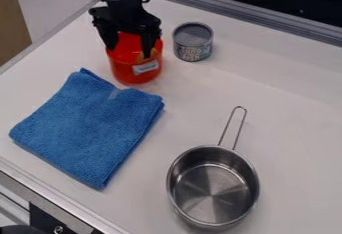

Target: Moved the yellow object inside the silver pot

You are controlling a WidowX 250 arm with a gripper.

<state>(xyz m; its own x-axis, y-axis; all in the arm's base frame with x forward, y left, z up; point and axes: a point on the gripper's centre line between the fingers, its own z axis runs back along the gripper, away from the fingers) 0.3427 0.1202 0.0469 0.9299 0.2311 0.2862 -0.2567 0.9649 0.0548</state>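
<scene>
White desk, metal-edged; directions by clock face as seen by the camera. Yellow object is inside the red cup, at 11 o'clock on the desk, not in the pot. Gripper over the cup's mouth, fingers spread apart, nothing clenched; one finger partly overlaps the view of the object. Can at 2 o'clock from the cup, cloth at 7, pot at 5, its handle pointing to 1.

Risks (judged): closing off-centre could catch the cup wall and lift or tip the cup. Too shallow a grip may let the object slip back. A swing towards 2 o'clock could knock the can. On delivery, a low approach might hit the handle and turn the pot; early release would miss its rim.
</scene>
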